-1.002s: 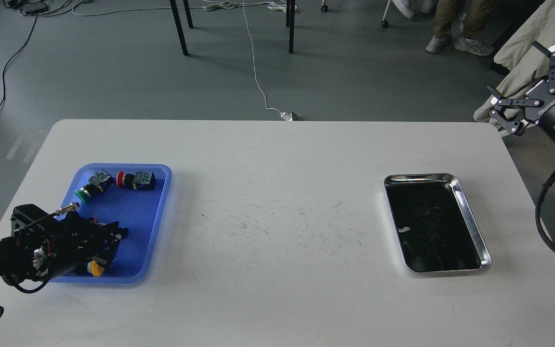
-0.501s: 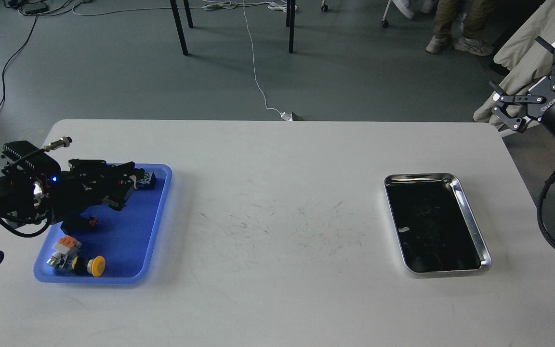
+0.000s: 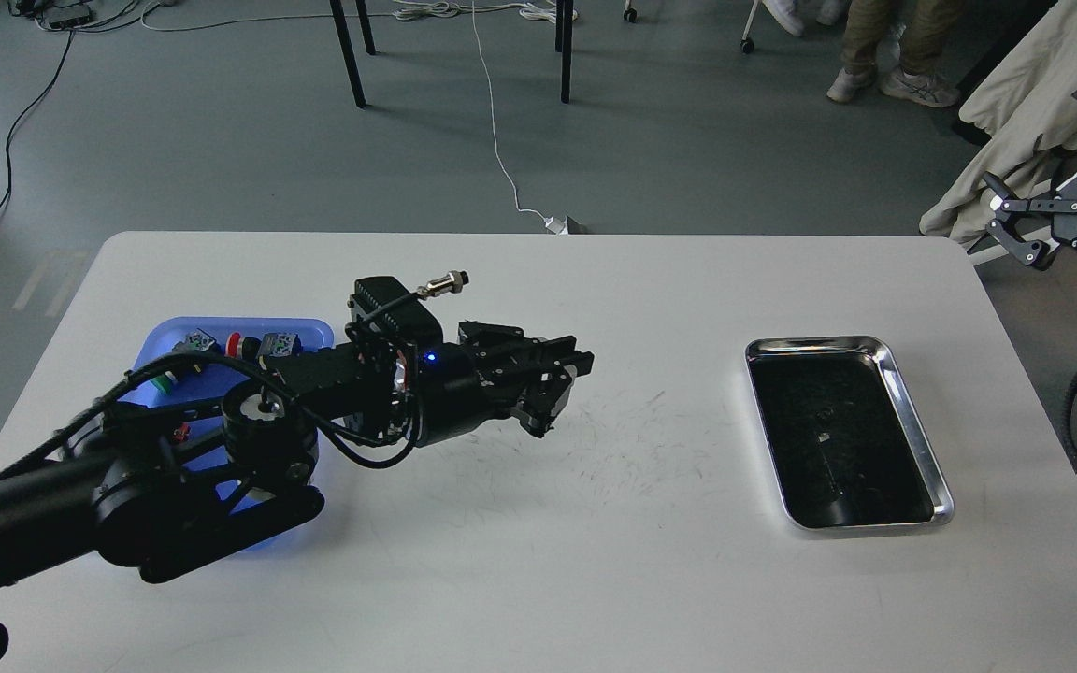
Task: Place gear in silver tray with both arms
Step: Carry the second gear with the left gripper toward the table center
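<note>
The silver tray (image 3: 913, 421) lies at the right of the white table, its dark bottom bare. My left gripper (image 3: 559, 385) hangs over the middle of the table, well left of that tray. Its fingers are drawn together around a small pale part that is mostly hidden, so I cannot tell what it is. My right gripper (image 3: 1039, 150) is open and empty, held high off the table's far right corner, beyond and to the right of the silver tray.
A blue plastic tray (image 3: 309, 327) at the left is largely covered by my left arm. A red button (image 3: 233, 344) and a green button (image 3: 165, 381) show in it. Chair legs, cables and a person's feet are on the floor beyond the table.
My left arm has swung from the blue tray rightward to the middle of the table, fingers staying closed. My right gripper has drifted slightly right and stays open.
</note>
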Available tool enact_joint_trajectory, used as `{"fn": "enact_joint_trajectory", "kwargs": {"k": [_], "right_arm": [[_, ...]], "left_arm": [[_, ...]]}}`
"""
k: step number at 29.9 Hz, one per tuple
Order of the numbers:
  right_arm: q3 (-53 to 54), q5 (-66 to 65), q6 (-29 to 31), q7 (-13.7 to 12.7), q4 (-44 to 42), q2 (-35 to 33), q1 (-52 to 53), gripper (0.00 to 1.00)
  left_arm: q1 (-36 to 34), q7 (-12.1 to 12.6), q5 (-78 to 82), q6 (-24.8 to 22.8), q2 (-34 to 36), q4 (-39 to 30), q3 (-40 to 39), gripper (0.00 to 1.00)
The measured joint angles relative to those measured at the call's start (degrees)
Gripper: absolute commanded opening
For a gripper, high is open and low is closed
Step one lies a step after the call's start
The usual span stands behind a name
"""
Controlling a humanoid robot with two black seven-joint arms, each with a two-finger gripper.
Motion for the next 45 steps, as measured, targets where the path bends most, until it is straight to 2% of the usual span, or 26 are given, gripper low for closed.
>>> {"fn": "enact_joint_trajectory", "kwargs": {"k": [5, 11, 19, 27, 32, 36, 38, 40, 43, 45], "right_arm": [[0.0, -0.1, 0.0, -0.1, 0.2, 0.0, 0.4, 0.96], [0.0, -0.2, 0.0, -0.1, 0.1, 0.0, 0.4, 0.96], [0.0, -0.2, 0.0, -0.1, 0.1, -0.1, 0.5, 0.96], [0.1, -0.2, 0.0, -0.1, 0.2, -0.3, 0.4, 0.96], [0.3, -0.2, 0.0, -0.1, 0.4, -0.5, 0.4, 0.96], [0.5, -0.2, 0.0, -0.1, 0.4, -0.6, 0.3, 0.96], [0.5, -0.2, 0.0, -0.1, 0.5, -0.6, 0.3, 0.96], [0.6, -0.2, 0.0, -0.1, 0.6, -0.6, 0.3, 0.96], [0.7, -0.2, 0.0, -0.1, 0.7, -0.6, 0.3, 0.96], [0.7, -0.2, 0.0, -0.1, 0.8, -0.5, 0.4, 0.96]], "left_arm": [[0.4, -0.1, 2.8, -0.1, -11.8, 7.8, 2.1, 0.06], [1.2, -0.8, 4.5, 0.2, -19.4, 14.7, 3.9, 0.06], [2.4, -2.0, 4.9, 0.6, -20.4, 21.1, 4.3, 0.07], [4.2, -3.1, 4.9, 3.0, -20.4, 23.9, 5.7, 0.07], [4.6, -3.1, 4.7, 3.2, -20.4, 24.1, 5.8, 0.11], [4.7, -3.1, 4.6, 3.4, -20.4, 24.1, 5.8, 0.3], [4.7, -3.1, 4.5, 3.8, -20.4, 24.1, 5.7, 0.5], [4.8, -3.0, 4.4, 4.5, -20.4, 24.1, 5.7, 0.6], [4.9, -3.0, 4.1, 5.4, -20.4, 23.9, 5.7, 0.82], [4.9, -3.0, 3.5, 6.2, -20.4, 23.8, 5.7, 0.89]]}}
